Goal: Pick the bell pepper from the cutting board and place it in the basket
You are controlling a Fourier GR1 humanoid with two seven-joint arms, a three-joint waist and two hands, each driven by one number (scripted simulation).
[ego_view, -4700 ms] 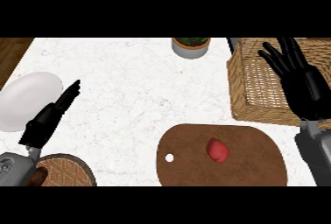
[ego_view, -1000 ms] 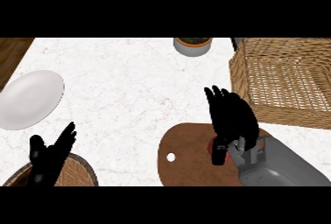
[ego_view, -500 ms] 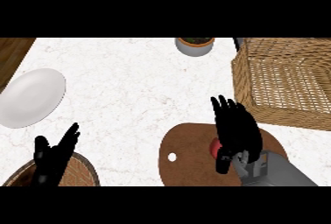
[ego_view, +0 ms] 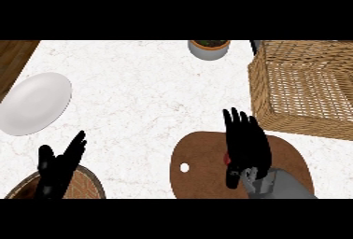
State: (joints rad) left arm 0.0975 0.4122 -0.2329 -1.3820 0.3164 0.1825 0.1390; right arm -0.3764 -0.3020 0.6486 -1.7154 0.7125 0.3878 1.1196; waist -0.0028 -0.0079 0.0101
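Note:
A brown oval cutting board (ego_view: 200, 168) lies at the lower right of the counter. Only a red sliver of the bell pepper (ego_view: 227, 159) shows, at the left edge of my right hand (ego_view: 247, 144). That hand hovers flat over the pepper with its fingers straight, pointing away from me, and hides most of it. The wicker basket (ego_view: 303, 88) stands at the upper right, just beyond the board. My left hand (ego_view: 59, 165) rests open at the lower left, fingers up.
A white plate (ego_view: 33, 103) lies at the left. A small grey pot with a plant (ego_view: 209, 48) stands at the back, left of the basket. A round woven mat (ego_view: 82, 184) sits under my left hand. A wooden edge (ego_view: 14, 53) shows at the upper left.
My right hand has come down from over the basket to the cutting board and now covers the pepper. Over the last second it shifted slightly toward me. The left hand sank lower.

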